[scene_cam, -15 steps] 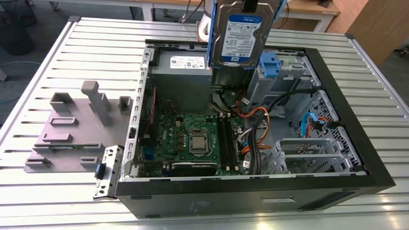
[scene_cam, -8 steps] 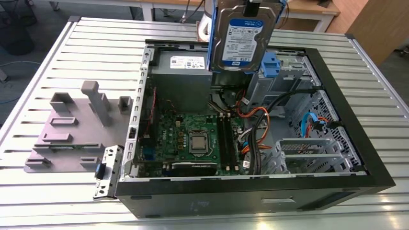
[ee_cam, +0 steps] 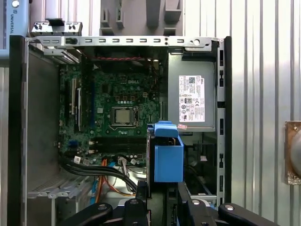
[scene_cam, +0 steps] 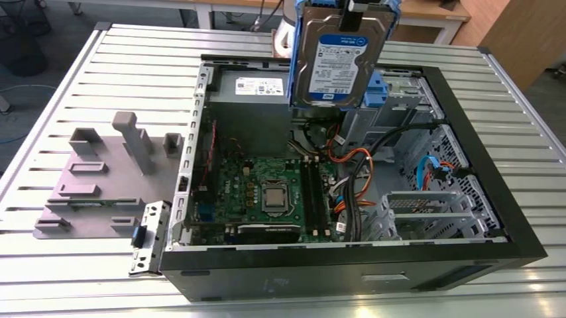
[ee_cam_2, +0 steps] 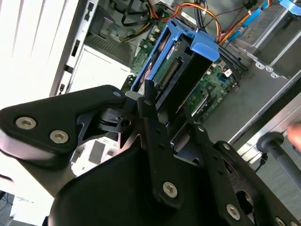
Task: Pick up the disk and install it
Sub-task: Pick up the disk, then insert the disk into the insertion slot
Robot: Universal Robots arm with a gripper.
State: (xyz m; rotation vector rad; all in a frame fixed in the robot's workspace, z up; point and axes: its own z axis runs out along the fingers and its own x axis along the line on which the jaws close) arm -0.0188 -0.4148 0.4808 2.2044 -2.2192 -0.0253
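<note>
Exterior view: I see the disk (scene_cam: 340,63) hanging on end above the open computer case (scene_cam: 495,199); pickup is done and installing is left. Second wrist view: my gripper (ee_cam_2: 171,125) is clamped on the disk's sides. First wrist view: the disk hangs over the case's interior, not seated.
</note>
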